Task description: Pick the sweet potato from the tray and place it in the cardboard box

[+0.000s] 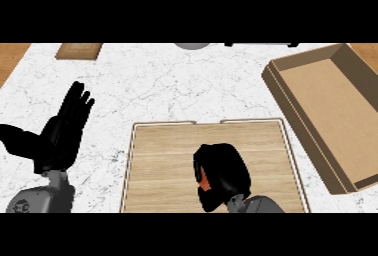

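Two black hands, one tray, one box and one sweet potato sit on the white marbled counter [184,85]. Over the counter's left side the left hand [63,132] stands open and still, fingers straight and pointing up, holding nothing. Far back near the counter's rear left edge lies a small flat wooden board [79,50]. The light wooden tray with a pale raised rim [155,165] lies at the counter's front edge, about mid-way across. Over the tray's middle, toward its front, the right hand [221,172] is curled downward, its fingers wrapped round the orange sweet potato [204,183]. Only a narrow orange strip shows at the hand's left side, so I cannot tell which way the sweet potato's long axis runs. At the counter's right edge the one open brown cardboard box [295,107] lies at a slant, its long side running from rear to front right.
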Action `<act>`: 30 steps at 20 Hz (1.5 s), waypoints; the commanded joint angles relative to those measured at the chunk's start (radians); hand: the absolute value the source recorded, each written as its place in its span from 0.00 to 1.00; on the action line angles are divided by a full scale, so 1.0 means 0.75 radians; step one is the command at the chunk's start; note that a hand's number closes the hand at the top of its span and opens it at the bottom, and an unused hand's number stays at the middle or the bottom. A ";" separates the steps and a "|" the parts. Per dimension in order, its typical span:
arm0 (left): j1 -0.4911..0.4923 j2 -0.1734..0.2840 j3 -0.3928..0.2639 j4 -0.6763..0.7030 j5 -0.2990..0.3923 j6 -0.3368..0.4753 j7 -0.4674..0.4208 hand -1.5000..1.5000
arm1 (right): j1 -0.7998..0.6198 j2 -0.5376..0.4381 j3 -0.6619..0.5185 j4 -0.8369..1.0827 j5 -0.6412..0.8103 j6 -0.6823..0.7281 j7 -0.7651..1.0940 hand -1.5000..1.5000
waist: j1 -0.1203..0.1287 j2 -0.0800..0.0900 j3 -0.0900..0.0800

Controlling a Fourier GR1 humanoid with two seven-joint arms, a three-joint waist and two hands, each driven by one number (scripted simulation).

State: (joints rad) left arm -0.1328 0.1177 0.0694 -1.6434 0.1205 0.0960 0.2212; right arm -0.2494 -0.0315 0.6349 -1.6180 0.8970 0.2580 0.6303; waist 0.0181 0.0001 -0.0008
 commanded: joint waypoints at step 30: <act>0.072 -0.008 0.026 -0.031 0.003 -0.014 -0.015 0.50 | -0.663 -0.028 -0.414 -0.501 0.218 0.131 0.551 1.00 | -0.025 -0.004 0.000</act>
State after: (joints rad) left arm -0.1039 0.1130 0.0799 -1.6649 0.1131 0.0952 0.2257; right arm -0.6973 -0.0455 0.4341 -1.9578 1.0845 0.2369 0.9801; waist -0.0017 -0.0027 -0.0001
